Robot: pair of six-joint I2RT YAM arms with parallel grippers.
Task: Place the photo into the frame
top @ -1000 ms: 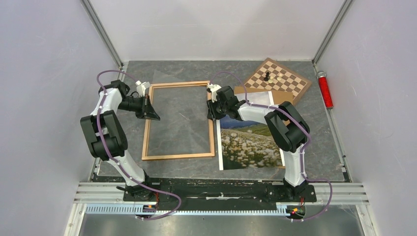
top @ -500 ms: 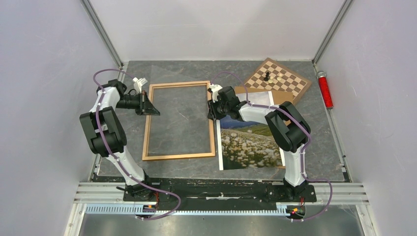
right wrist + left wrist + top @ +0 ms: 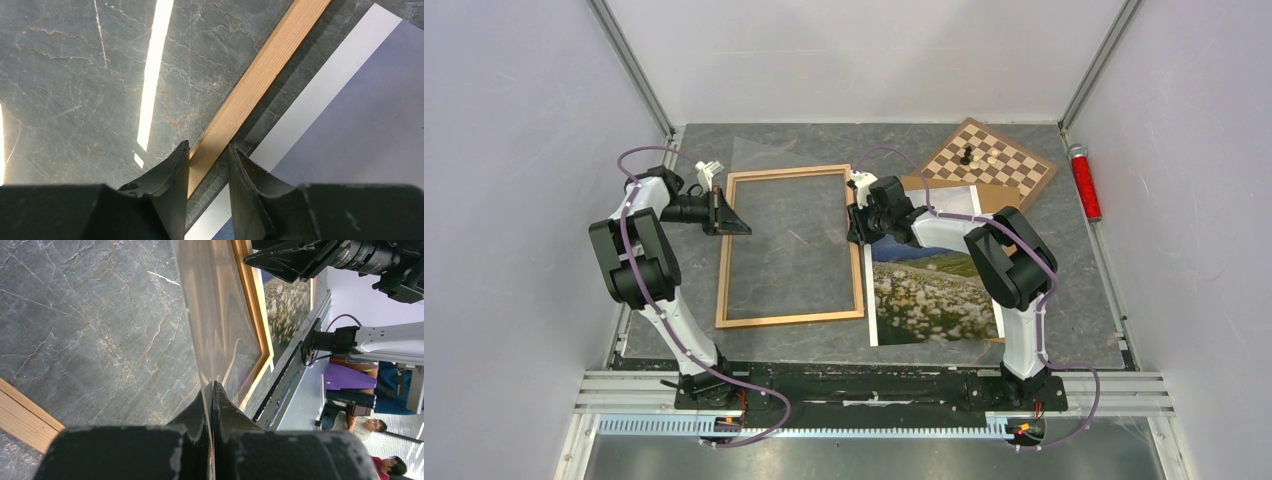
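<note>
Left gripper (image 3: 212, 390) has moved slightly toward 12 o'clock, pinching a clear pane (image 3: 215, 315). Right gripper (image 3: 208, 147) clamps the thin light-brown frame (image 3: 789, 318) by its right rail; the mountain-meadow photo (image 3: 929, 295) lies flat at its 3 o'clock.

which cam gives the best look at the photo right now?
Top external: the photo lies face up right of the frame, mostly visible. Right wrist shows only its white border and a blue patch; left wrist only a sliver past the frame.
</note>
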